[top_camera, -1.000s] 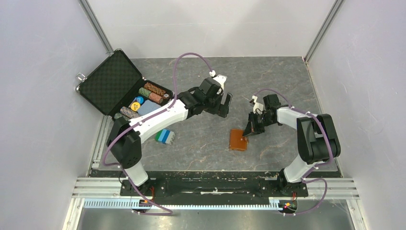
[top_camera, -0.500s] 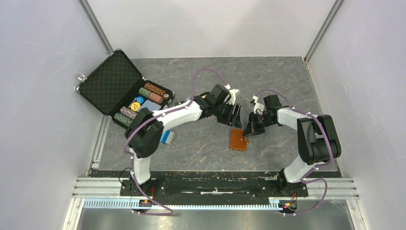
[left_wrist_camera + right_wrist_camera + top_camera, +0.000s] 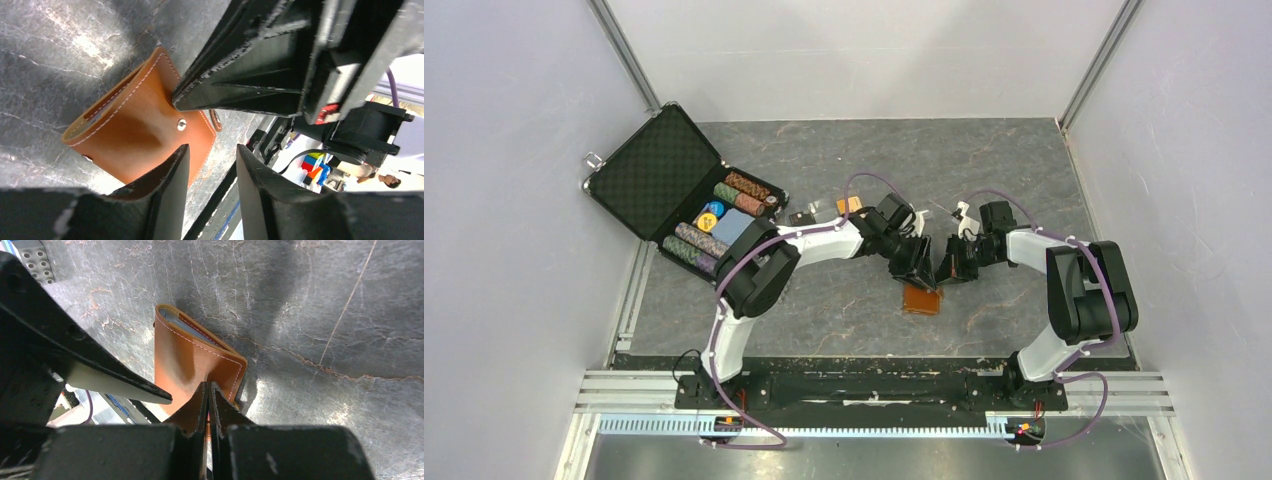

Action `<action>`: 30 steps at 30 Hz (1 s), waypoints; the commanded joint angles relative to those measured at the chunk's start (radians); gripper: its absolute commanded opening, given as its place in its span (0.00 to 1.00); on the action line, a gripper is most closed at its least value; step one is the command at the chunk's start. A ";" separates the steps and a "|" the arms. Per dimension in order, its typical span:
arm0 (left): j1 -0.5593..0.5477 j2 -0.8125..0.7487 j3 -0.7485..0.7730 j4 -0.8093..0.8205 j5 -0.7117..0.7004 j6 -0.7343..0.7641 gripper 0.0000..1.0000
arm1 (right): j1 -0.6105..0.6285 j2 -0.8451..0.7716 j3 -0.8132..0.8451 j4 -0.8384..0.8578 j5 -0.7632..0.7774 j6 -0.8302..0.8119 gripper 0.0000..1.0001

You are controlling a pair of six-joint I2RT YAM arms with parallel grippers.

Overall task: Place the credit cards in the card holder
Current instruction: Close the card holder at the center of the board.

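The card holder (image 3: 921,299) is a tan-brown leather wallet lying closed on the grey table, snap stud up (image 3: 181,125). My left gripper (image 3: 915,270) hangs over its far-left edge. Its jaws (image 3: 212,150) are partly open and have nothing between them. My right gripper (image 3: 945,274) is shut, its tips (image 3: 207,386) pressed on the card holder's (image 3: 192,357) right edge. Whether leather is pinched I cannot tell. An orange credit card (image 3: 852,205) and a dark one (image 3: 802,216) lie on the table behind the left arm.
An open black foam-lined briefcase (image 3: 656,165) with rows of poker chips (image 3: 724,200) stands at the back left. Both forearms nearly meet above the card holder. Metal rails (image 3: 874,385) run along the table's near edge.
My left arm has swung right and down from mid-table to the card holder, its jaws narrowing from wide open. The right gripper and the card holder have stayed where they were.
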 commanded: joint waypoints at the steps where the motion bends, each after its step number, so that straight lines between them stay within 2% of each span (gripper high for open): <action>1: -0.002 0.040 0.048 0.022 0.031 -0.051 0.44 | 0.001 0.007 -0.026 0.022 0.063 -0.017 0.00; 13: -0.003 0.102 0.117 0.010 0.065 -0.060 0.28 | 0.000 0.002 -0.028 0.021 0.060 -0.013 0.00; 20: -0.004 0.125 0.152 -0.029 0.055 -0.047 0.03 | 0.001 0.005 -0.023 0.022 0.057 -0.013 0.00; 21: -0.004 0.126 0.155 -0.034 0.056 -0.044 0.02 | 0.001 0.004 -0.023 0.022 0.056 -0.011 0.00; 24: -0.003 0.124 0.157 -0.041 0.053 -0.042 0.04 | 0.001 0.005 -0.023 0.021 0.056 -0.012 0.00; 26: -0.003 0.115 0.156 -0.046 0.050 -0.041 0.19 | 0.001 0.005 -0.024 0.021 0.056 -0.012 0.00; 27: -0.002 0.107 0.152 -0.046 0.048 -0.040 0.22 | 0.001 0.005 -0.024 0.021 0.056 -0.014 0.00; 30: -0.002 0.077 0.129 -0.035 0.036 -0.044 0.26 | 0.001 0.003 -0.026 0.020 0.057 -0.015 0.00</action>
